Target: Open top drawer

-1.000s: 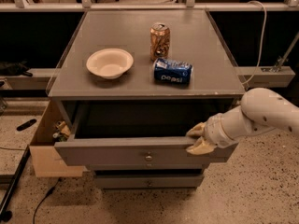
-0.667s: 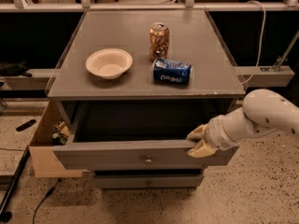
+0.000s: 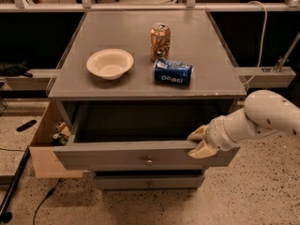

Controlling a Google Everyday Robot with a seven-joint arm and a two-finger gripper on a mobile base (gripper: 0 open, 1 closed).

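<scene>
Cream gripper at the right end of the drawer front, just below the desk's front right corner. One finger lies over the top edge, on the inner side of the front panel. The other finger sits on the panel's outer face. You have them opening at that edge, nearly half open, with the panel between them. The white arm runs off to the right, past the desk's right edge.

Drawer: grey and standing well open, its front panel out beyond the desk's front edge. The inside is dark and you cannot make out any contents. A small round knob sits mid-panel, well left of your gripper and untouched. Under it is a shorter grey lower drawer, set further back, with its own small knob.

Desk top: a white bowl stands upright toward the left edge. A brown can stands upright near the middle. A blue Pepsi can lies on its side just in front of the brown can, toward the front edge; you cannot tell whether the two touch. Both cans sit right of the bowl and apart from it.

Off the front left corner is an open cardboard box on the speckled floor, holding small items too small to name. A black cable lies on the floor beside it.
</scene>
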